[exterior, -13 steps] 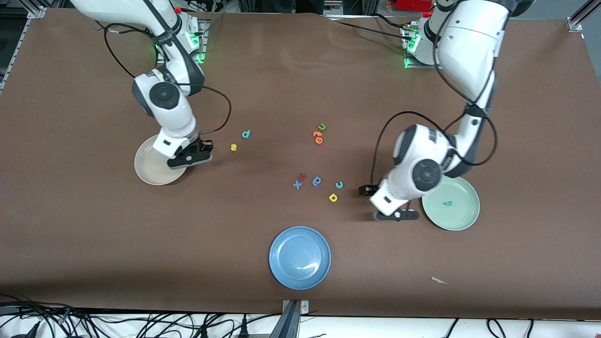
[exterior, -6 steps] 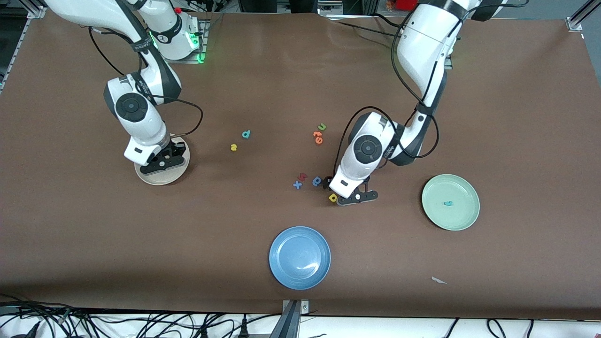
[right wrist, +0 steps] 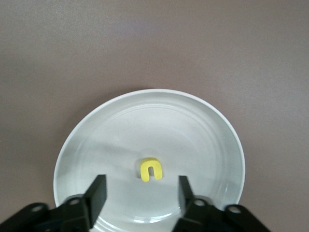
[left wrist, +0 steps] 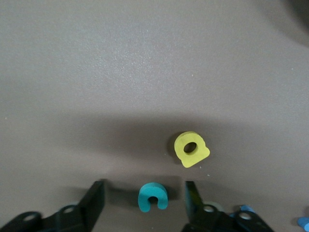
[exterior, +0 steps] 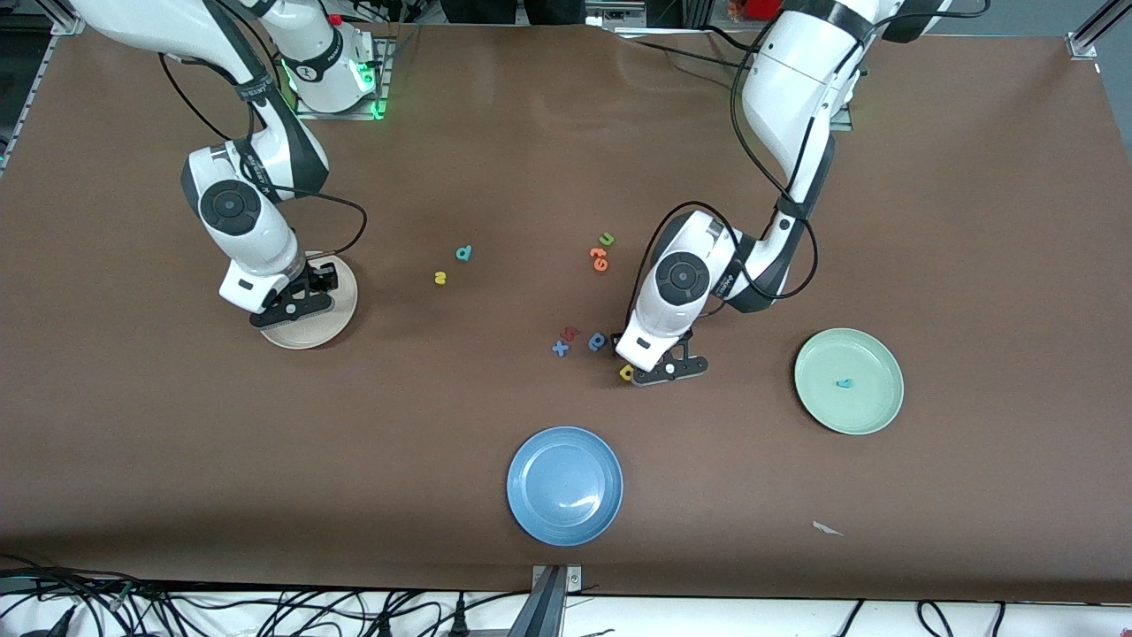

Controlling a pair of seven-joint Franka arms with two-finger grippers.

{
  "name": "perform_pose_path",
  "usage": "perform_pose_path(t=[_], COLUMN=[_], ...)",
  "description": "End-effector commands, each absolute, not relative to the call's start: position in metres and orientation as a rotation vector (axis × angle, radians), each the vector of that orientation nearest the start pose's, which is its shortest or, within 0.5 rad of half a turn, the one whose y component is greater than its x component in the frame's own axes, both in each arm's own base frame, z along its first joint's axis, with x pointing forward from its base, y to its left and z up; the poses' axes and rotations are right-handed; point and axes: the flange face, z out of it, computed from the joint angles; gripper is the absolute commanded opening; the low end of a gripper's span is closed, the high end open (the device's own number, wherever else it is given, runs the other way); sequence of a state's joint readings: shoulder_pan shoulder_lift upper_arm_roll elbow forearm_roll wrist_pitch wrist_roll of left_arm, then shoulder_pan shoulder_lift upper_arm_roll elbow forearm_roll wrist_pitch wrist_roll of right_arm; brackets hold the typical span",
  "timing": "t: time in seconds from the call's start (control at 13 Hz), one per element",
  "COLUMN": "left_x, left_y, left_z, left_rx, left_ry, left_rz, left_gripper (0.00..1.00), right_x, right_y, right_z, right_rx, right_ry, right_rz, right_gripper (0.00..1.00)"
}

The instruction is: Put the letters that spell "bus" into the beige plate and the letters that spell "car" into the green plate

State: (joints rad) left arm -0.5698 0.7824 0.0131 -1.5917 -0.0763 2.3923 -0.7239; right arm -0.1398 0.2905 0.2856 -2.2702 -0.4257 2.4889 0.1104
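Brown matting covered your whole table (exterior: 495, 141), with the letters scattered mid-table and three plates spread around them.

From the front camera the beige plate (exterior: 340, 311) was half hidden under the right arm's wrist, and you could not see what lay in it. The right wrist view showed it: a yellow u (right wrist: 151, 170) lay flat in the plate's middle, free between the spread fingers of the right gripper (right wrist: 140, 193), which hovered over the plate and gripped nothing.

The teal c (left wrist: 153, 196) was likewise hidden from the front by the left arm's hand. The left wrist view showed it on the mat between the parted fingers of the left gripper (left wrist: 145, 200), with a gap on each side, so nothing was grasped. The yellow a (left wrist: 191, 149) lay just beside it, outside the fingers.

Your left arm reached from its base down to mid-table, wrist bent steeply, hand low over the mat. Your right arm was folded close, hand pointing down at the beige plate.

The green plate (exterior: 871, 407) sat toward the left arm's end, well apart from the left gripper, with a teal letter (exterior: 845, 384) in it. The teal b (exterior: 464, 254) and yellow s (exterior: 439, 278) lay on the mat between the beige plate and the orange letters (exterior: 600, 258). A blue plate (exterior: 531, 513) sat nearest the front camera.
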Motion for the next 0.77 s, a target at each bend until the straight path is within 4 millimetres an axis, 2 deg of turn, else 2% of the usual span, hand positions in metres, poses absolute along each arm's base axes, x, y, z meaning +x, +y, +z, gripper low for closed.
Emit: perform_pose_path(t=[0.0,0.08,0.38,0.46,0.69], left_x=[0.589,0.588,0.588,0.588,0.590], left_y=[-0.373,-0.372,-0.373,-0.373,-0.370], left_z=[0.175,0.174,0.174,0.174,0.176], left_rx=[-3.146,-3.145,-3.143,-3.142,-3.142], left_ry=[-0.345,-0.345,-0.342,-0.343,-0.337], left_rz=[-0.010,-0.008,-0.004,-0.005,-0.006], left_gripper=[0.53,0.48,0.21,0.17,0.11], right_x=[0.519,0.518,0.502,0.499,0.491], right_y=[0.085,0.095,0.163,0.173,0.201], right_z=[0.235,0.235,0.234,0.234,0.227], right_rx=[-3.248,-3.239,-3.202,-3.200,-3.174], right_ry=[-0.546,-0.510,-0.348,-0.307,-0.204], right_rz=[0.042,0.038,0.027,0.022,0.005], right_gripper=[1.00,1.00,1.00,1.00,1.00])
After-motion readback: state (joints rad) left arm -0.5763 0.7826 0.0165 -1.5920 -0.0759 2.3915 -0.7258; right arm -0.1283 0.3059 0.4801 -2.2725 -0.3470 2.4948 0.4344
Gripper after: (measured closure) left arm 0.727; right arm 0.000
